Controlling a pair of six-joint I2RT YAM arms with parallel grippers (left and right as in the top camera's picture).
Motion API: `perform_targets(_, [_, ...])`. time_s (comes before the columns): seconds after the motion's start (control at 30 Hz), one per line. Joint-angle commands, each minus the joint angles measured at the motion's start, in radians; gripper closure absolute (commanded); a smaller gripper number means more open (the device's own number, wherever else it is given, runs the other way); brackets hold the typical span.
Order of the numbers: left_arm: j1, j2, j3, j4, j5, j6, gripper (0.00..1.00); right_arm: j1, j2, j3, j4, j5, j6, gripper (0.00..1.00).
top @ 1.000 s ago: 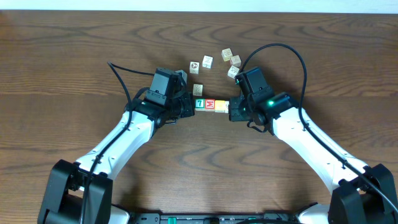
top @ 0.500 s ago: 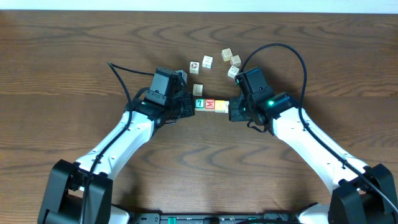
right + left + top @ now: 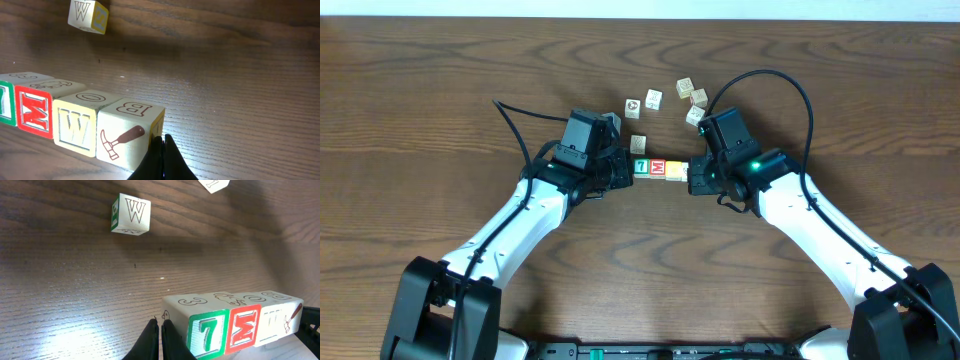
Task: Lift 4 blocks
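The four blocks were in one straight row over the middle of the bench (image 3: 440,90), side faces touching. From the robot's left the order was green block (image 3: 207,332), red block (image 3: 243,327), yellow block (image 3: 270,322), white block (image 3: 127,135). The green one showed a green 7, the red one a red M, the yellow one a W. The white one had a hammer on its front and a B on top.

The left fingers (image 3: 160,326) were pressed together with no gap and nothing between them. Their tips sat against the outer face of the green block. The right fingers (image 3: 162,142) were likewise fully closed and empty, with their tips against the outer face of the white block. The row was thus held end to end between the two arms, seen from above as a short line between the left fingers and the right. The right arm covered most of the white block in that view. The row hung clear of the bench.

Behind the row, near the green end, a loose W block (image 3: 131,214) lay apart from it. Further back, other cream blocks (image 3: 653,98) were scattered in a loose arc, well apart from the row.
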Motion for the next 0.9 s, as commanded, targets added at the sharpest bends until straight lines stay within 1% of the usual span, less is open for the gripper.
perform_targets(0.0, [-0.057, -0.032, 0.063, 0.027, 0.247, 0.010, 0.93, 0.057, -0.020, 0.058, 0.037, -0.292, -0.011, 0.99])
perform_targets(0.87, [-0.057, -0.031, 0.063, -0.017, 0.246, 0.010, 0.93, 0.060, -0.017, 0.058, 0.026, -0.273, -0.007, 0.99])
